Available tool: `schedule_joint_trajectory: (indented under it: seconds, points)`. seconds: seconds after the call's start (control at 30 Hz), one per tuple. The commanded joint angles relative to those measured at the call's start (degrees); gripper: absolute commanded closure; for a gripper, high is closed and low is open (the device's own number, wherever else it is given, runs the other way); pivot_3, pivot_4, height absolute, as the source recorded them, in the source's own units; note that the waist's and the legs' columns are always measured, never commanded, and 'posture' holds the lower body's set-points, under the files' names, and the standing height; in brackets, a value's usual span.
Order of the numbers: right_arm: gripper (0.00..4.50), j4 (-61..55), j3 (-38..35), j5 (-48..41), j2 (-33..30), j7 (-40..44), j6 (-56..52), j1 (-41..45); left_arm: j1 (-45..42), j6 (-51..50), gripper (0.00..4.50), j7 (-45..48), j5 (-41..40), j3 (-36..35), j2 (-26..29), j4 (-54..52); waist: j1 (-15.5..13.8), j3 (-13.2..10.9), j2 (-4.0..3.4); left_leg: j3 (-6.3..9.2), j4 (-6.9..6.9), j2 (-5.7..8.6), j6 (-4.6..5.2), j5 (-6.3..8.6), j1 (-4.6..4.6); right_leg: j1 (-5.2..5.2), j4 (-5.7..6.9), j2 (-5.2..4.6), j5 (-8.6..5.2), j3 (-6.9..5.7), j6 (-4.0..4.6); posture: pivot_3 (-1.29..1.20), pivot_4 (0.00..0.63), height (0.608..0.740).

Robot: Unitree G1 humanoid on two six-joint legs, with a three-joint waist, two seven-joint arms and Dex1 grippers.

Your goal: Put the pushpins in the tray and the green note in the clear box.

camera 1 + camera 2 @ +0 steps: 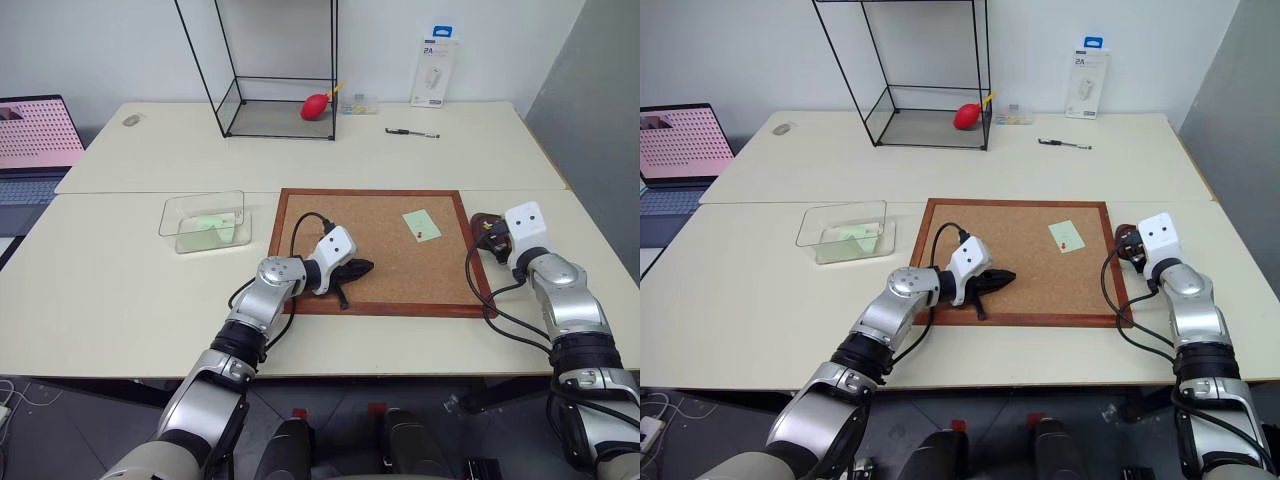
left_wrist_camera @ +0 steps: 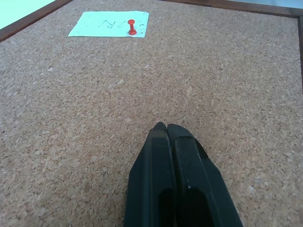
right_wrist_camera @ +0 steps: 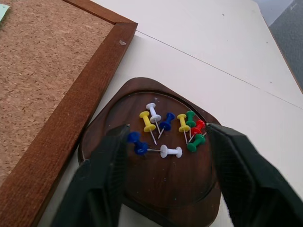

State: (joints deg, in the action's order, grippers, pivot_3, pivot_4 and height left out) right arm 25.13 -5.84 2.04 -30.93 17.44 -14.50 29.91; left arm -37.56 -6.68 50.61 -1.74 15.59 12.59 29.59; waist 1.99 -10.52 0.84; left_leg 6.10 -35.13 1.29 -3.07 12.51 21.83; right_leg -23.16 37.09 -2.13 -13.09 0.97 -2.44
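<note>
The left gripper (image 2: 166, 128) points right and slightly down, its fingers pressed together. The right gripper (image 3: 166, 142) reaches forward on an extended arm, its fingers spread wide apart.

We see two cream tables (image 1: 130, 300) set edge to edge before a plain white wall (image 1: 120, 50). A grey partition (image 1: 600, 110) stands at the right. An open laptop (image 1: 35, 150) with a pink screen sits at the left.

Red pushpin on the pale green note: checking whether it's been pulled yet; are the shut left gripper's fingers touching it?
Apart. The left wrist view shows bare cork between the left gripper and red pushpin.
</note>
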Motion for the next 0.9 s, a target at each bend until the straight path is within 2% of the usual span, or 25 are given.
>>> schedule_joint_trajectory:
  seconds: [0.03, 0.1, 0.37, 0.53, 0.9]
  points:
    - [0.77, -4.71, -2.83, -1.79, -1.40, 0.01, -0.60, 1.10, 2.19, -0.85, 4.50, 0.42, 2.33, 2.35, 0.22, 2.16, 0.00, 0.00, 0.00, 0.01, 0.00, 0.00, 0.00, 0.00, 0.00, 0.00, 0.00, 0.00, 0.00, -0.01, 0.00, 0.00, 0.150, 0.740]
    - [0.46, -5.85, -3.53, -2.50, -1.69, 0.00, -1.28, 1.36, 2.17, -0.77, 4.50, 0.46, 2.37, 2.37, 0.19, 2.22, -0.01, 0.00, 0.00, 0.00, 0.00, 0.00, 0.00, 0.00, 0.00, 0.00, 0.00, 0.00, 0.00, 0.00, 0.00, 0.00, 0.150, 0.740]
    - [0.46, -8.65, -8.27, -7.54, -0.19, -1.18, -4.69, 4.00, 2.01, -0.35, 4.50, 0.51, 2.48, 2.42, 0.07, 2.71, 0.00, 0.01, -0.01, 0.00, 0.00, 0.00, 0.00, 0.00, 0.01, 0.00, -0.01, 0.00, 0.00, 0.00, 0.00, 0.00, 0.150, 0.740]
    - [0.46, -9.63, -6.99, -7.74, 0.09, -0.27, -4.78, 3.48, 2.03, -0.29, 4.50, 0.45, 2.53, 2.43, 0.04, 2.74, -0.06, 0.01, -0.01, 0.01, 0.00, 0.00, 0.00, 0.00, 0.02, 0.00, -0.01, 0.00, 0.00, -0.01, 0.00, 0.00, 0.150, 0.740]
    - [0.46, -17.01, 0.17, -12.53, 7.02, 8.79, -8.32, -2.28, 2.13, -0.24, 4.50, 0.38, 2.62, 2.48, 0.07, 2.71, -0.03, 0.04, -0.06, 0.04, 0.01, -0.02, 0.00, 0.00, 0.00, 0.00, 0.00, 0.02, 0.00, -0.02, 0.00, 0.00, 0.150, 0.740]
